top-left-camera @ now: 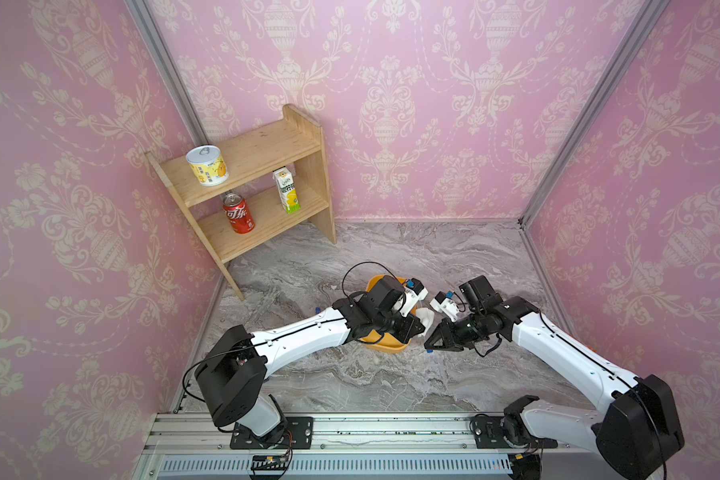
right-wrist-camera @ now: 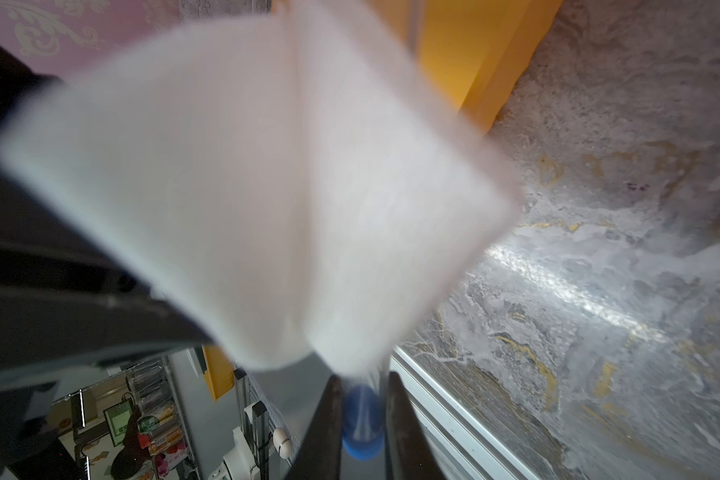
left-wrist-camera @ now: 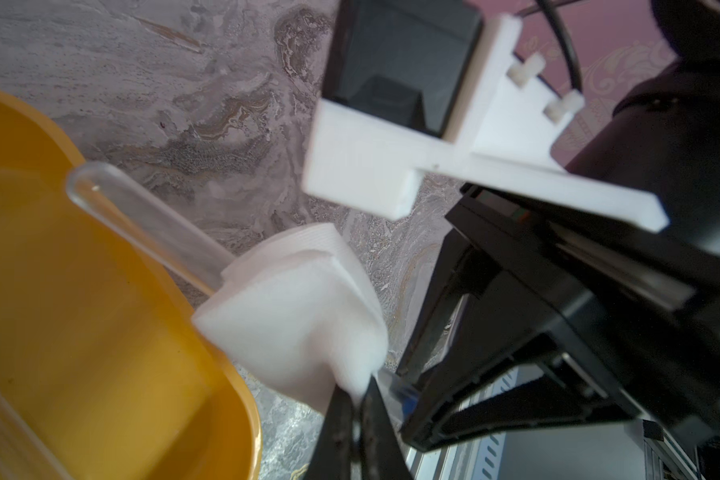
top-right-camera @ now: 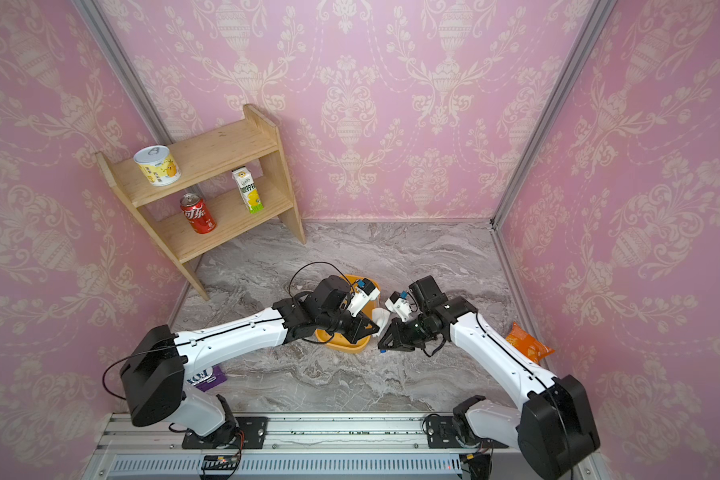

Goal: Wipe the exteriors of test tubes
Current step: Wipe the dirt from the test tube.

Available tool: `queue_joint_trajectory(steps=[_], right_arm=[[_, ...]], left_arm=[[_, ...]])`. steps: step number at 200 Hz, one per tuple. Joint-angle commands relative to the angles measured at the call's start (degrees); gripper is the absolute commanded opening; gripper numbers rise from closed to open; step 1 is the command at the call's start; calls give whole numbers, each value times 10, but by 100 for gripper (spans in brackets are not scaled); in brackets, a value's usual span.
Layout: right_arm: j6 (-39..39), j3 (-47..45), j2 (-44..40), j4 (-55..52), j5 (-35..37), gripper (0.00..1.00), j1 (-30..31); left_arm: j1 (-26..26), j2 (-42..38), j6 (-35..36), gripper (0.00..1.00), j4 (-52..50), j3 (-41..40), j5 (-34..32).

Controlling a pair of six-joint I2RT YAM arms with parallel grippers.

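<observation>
- Fingers (left-wrist-camera: 337,419) of the left gripper (left-wrist-camera: 356,399) are pressed together, pinching a corner of the white pad (left-wrist-camera: 296,316).
- Fingers (right-wrist-camera: 329,419) of the right gripper (right-wrist-camera: 362,386) are clamped on the blue cap (right-wrist-camera: 362,432) of one test tube (left-wrist-camera: 150,224).
- Pad is folded around the tube's middle; the clear round end pokes out over the yellow tub (left-wrist-camera: 80,332).
- Both top views show the grippers meeting at lower centre of frame, by the tub's right edge, above the marble table (top-left-camera: 391,249).

Both top views look steeply down from high above the front rail (top-left-camera: 350,424) across the whole marble tabletop (top-left-camera: 391,386) to the back wall (top-left-camera: 412,124); each wrist view sits very close, facing the other, sharing the white pad (left-wrist-camera: 292,316), test tube (left-wrist-camera: 150,224) and yellow tub (left-wrist-camera: 100,332).
</observation>
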Motion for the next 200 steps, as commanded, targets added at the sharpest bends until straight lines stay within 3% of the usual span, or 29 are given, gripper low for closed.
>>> queue_joint_trajectory(steps=[1, 129, 200], right_arm=[[-13, 5, -16, -15, 1, 8, 1], [-13, 2, -29, -16, 0, 7, 1], [-15, 2, -27, -14, 7, 6, 0]], left_arm=[[22, 9, 28, 4, -23, 27, 0], [79, 72, 48, 5, -26, 102, 26], [76, 45, 34, 5, -16, 70, 37]])
